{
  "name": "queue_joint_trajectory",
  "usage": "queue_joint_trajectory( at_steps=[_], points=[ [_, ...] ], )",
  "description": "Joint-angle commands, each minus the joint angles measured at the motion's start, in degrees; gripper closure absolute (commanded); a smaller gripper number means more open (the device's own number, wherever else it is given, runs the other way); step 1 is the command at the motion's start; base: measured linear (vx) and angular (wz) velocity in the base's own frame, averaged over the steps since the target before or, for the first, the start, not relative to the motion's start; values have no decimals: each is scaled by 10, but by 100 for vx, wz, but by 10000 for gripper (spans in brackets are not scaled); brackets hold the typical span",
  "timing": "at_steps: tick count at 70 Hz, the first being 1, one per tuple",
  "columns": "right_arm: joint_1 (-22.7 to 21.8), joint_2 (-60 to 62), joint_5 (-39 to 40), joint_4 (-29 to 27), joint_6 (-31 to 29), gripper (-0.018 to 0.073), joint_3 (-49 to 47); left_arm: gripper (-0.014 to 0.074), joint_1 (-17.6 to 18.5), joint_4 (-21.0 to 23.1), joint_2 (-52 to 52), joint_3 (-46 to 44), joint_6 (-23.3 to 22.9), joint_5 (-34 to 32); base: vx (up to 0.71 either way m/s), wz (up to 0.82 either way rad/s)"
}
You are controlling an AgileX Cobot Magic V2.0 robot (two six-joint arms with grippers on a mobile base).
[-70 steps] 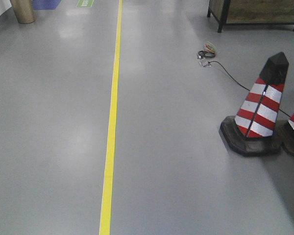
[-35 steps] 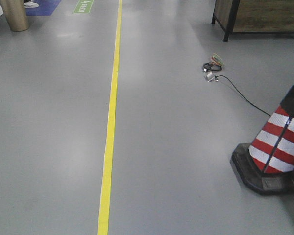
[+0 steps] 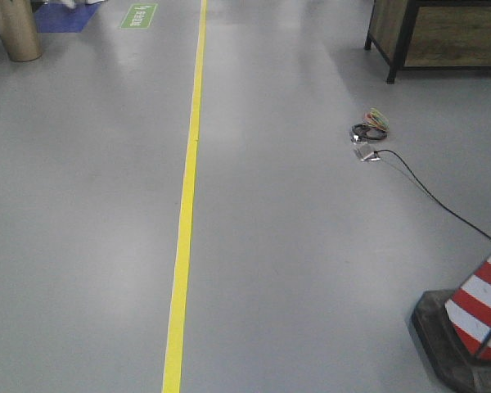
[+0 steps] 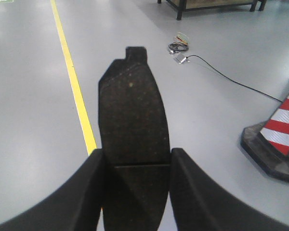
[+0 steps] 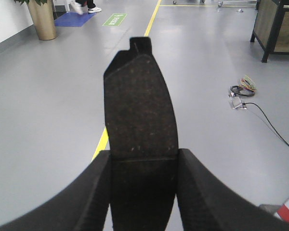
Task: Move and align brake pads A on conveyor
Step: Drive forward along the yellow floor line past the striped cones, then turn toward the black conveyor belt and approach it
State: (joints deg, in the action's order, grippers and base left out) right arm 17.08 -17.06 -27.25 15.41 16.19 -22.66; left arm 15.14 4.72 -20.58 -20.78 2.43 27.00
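Flat dark grey curved brake pad [image 4: 132, 115], gritty-faced with a small tab at its far end, clamped between the two black fingers [image 4: 82, 192] of the left gripper [image 4: 135, 190], sticking straight out ahead above the floor. Second dark grey curved brake pad [image 5: 140, 106] of the same shape, tab likewise at the far end, pinched between the black fingers [image 5: 200, 192] of the right gripper [image 5: 142, 192], also carried in the air. No conveyor in any view.

Beneath both pads, smooth, glossy pale grey floor [image 3: 311, 270] with soft reflections. Straight yellow painted line [image 3: 186, 205] running lengthwise away from the robot, left of the floor's middle. At the far right, small coil of coloured wires with a silvery connector [image 3: 368, 135], thin black cable [image 3: 442, 205] trailing from it towards the near right. At the near right edge, red-and-white striped traffic cone [image 3: 479, 319] on a black base, partly cut off. At the far right corner, dark-framed wooden cabinet [image 3: 442, 37]. At the far left corner, tan cylindrical planter [image 3: 15, 31], blue floor mat [image 3: 59, 16] and green floor sign [image 3: 138, 15] just beyond. In the right wrist view, someone's shoes [image 5: 84, 7] at the far left, by the mat.
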Motion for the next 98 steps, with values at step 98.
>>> queue_joint_trajectory(
  at_steps=[98],
  points=[
    [-5,-3,55,12,-3,557,-16,603,3,4,-7,-16,-1,-50,28,-60]
  ],
)
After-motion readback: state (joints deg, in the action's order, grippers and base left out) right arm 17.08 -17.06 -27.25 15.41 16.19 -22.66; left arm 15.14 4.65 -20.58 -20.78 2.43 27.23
